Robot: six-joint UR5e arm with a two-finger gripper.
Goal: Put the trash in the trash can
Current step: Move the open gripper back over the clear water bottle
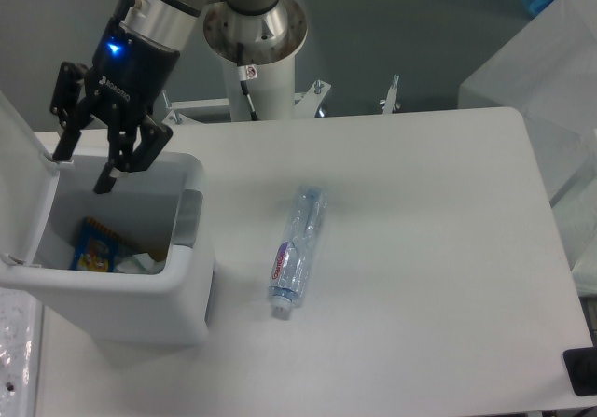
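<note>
**Inspector A:** Start with the claw (84, 170). Position and state?

**Inspector B:** Upper left of the frame, hanging over the open mouth of the trash can (182, 291). The two black fingers (105, 180) point downward and stand apart, with a clear gap between the tips. Nothing is held between them. A blue light glows on the black wrist housing above.

**Inspector A:** The trash can itself?

**Inspector B:** White, rectangular, rounded corners, at the left edge of the frame on the worktop (420, 249). Its lid (23, 188) is swung up and back on the far left side. A grey panel shows on the inner right wall.

**Inspector A:** Contents?

**Inspector B:** A blue-and-yellow packet (91, 249) lies at the bottom left of the interior. Beside it, toward the lower middle of the opening, is a crumpled whitish wrapper (140, 262), partly hidden by the front rim.

**Inspector A:** And the bottle?

**Inspector B:** The bottle (298, 244) lies on its side on the worktop near the middle of the frame, well apart from the trash can and to its right. It is clear plastic, flattened, with a pink-and-blue label toward its lower end. The white cap points to the bottom of the frame; the base points up.

**Inspector A:** Anything else recorded?

**Inspector B:** The arm's white base column (256, 53) stands at the top of the frame, behind the worktop's far edge. A dark object (583, 372) sits at the lower right corner; I cannot tell what it is.
</note>
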